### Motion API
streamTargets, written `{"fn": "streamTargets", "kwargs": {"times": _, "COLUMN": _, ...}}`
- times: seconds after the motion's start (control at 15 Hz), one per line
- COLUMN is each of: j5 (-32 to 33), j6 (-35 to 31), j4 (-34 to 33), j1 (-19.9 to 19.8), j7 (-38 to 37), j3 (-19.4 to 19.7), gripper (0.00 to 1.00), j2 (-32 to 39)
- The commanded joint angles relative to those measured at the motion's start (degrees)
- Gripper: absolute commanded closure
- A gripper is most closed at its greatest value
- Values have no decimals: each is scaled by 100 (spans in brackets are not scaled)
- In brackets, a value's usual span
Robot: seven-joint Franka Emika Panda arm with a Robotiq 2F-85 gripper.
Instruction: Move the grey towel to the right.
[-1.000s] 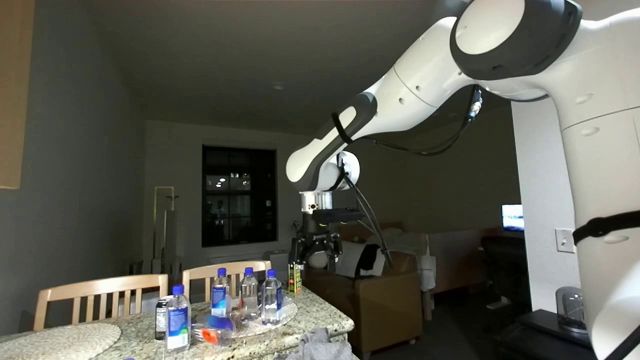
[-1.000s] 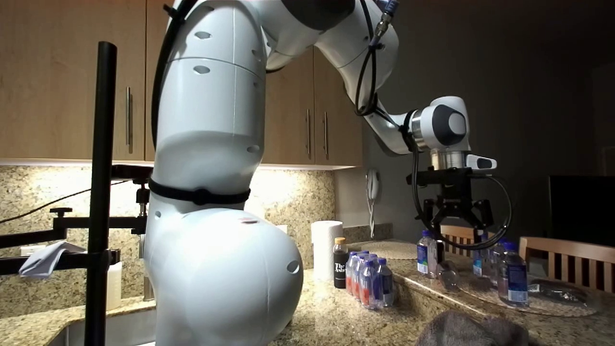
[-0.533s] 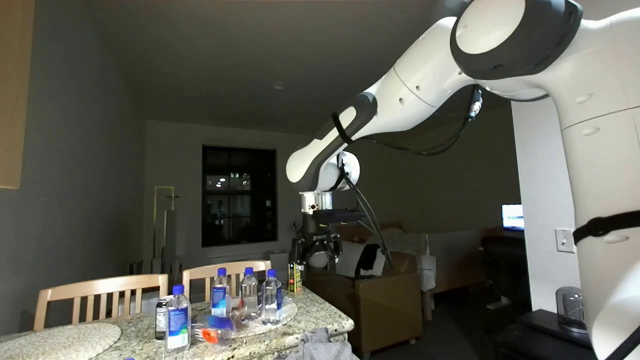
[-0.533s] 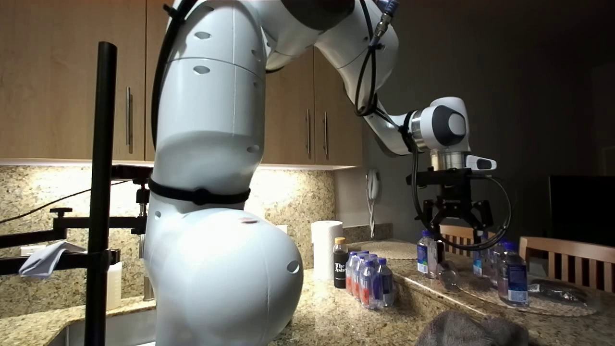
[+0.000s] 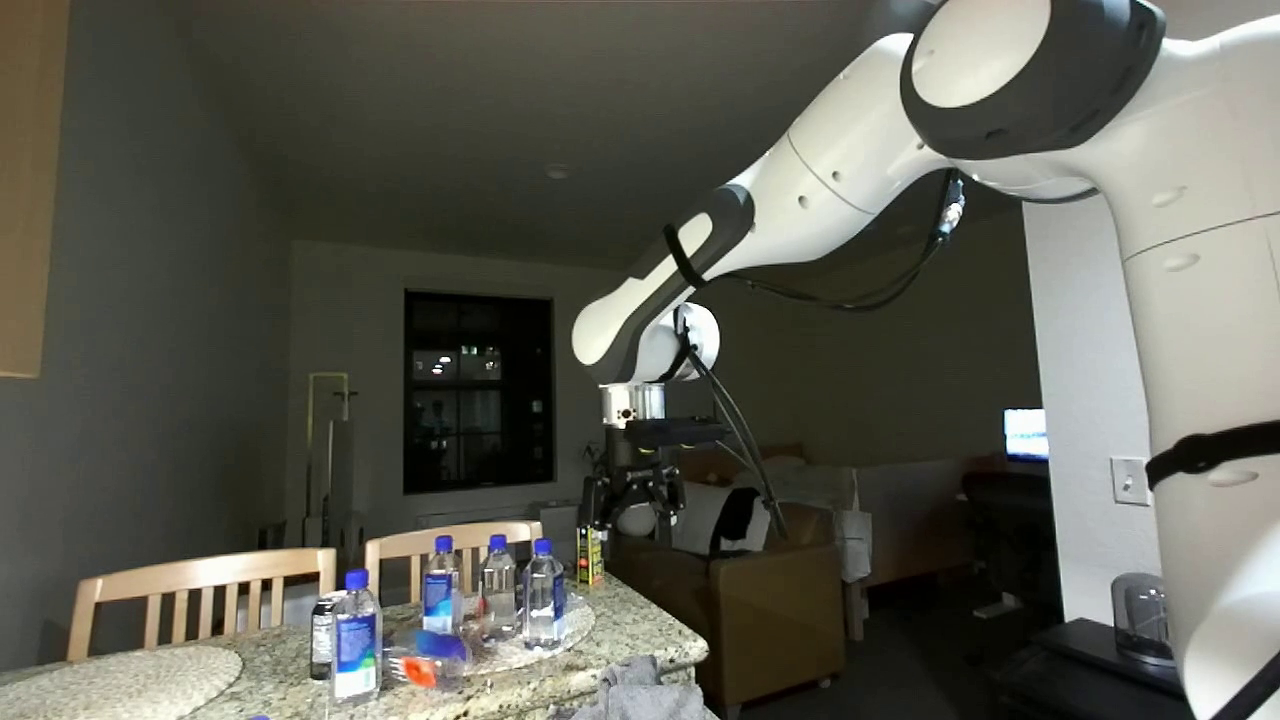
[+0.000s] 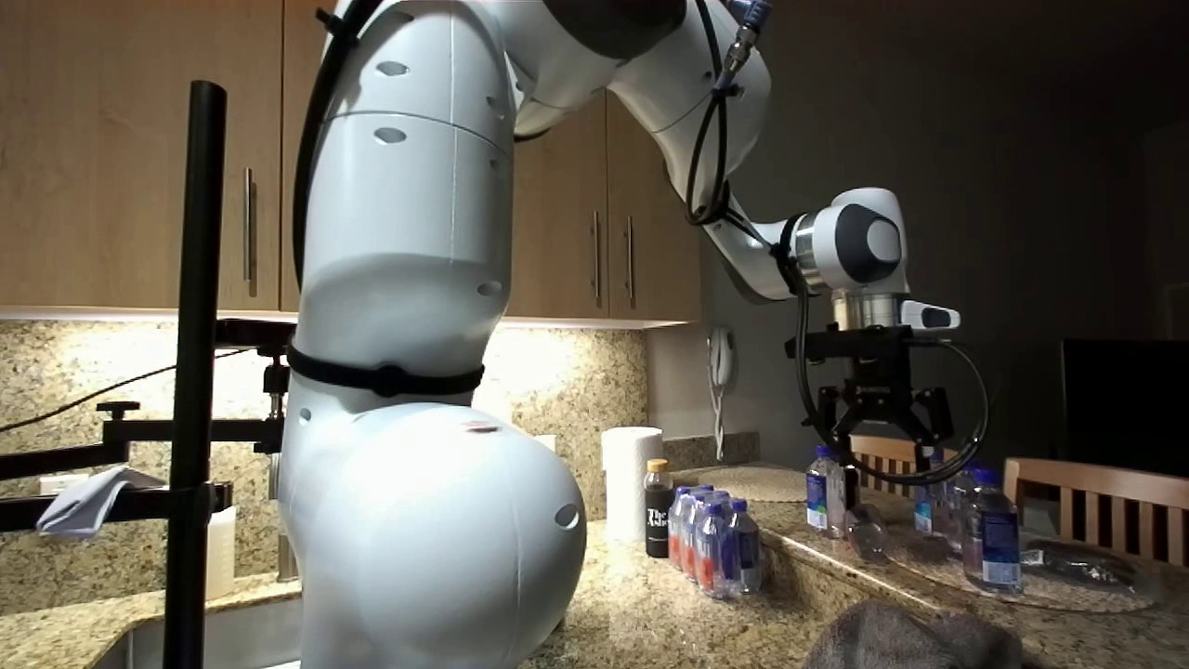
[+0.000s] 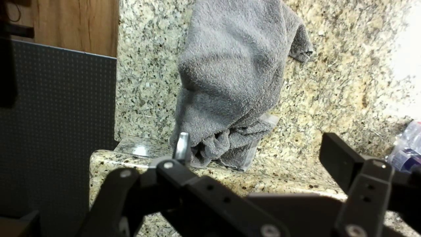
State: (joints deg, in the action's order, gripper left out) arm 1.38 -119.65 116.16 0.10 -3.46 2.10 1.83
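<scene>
Gripper [image 7: 259, 151]: it hangs pointing down from your arm [image 5: 830, 160], fingers [image 7: 338, 159] spread wide apart; both exterior views show you it is well above the counter [image 7: 345, 82].
Grey towel [image 7: 230, 62]: it lies rumpled on that counter, well apart from your gripper, one bunched end at the raised ledge [image 7: 283, 182]; in your wrist view one finger hides a bit of that end. Both exterior views give you just part of it, at the bottom edge.
Bottles [image 5: 355, 650]: four blue-capped ones stand upright on the ledge, three of them close together at a round mat [image 5: 578, 622], the fourth with a dark can [image 5: 321, 645] just beside it.
Paper roll [image 6: 633, 488]: in an exterior view you see it upright on the counter, a dark bottle [image 6: 658, 520] beside it and a cluster of small bottles [image 6: 711, 548] near.
Chairs [image 5: 210, 573]: two wooden backs rise behind the ledge.
</scene>
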Motion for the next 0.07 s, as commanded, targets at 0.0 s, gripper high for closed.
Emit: {"fn": "streamTargets", "kwargs": {"times": 0.0, "j5": 1, "j6": 13, "j4": -10, "j1": -40, "j7": 1, "j3": -39, "gripper": 0, "j2": 1}}
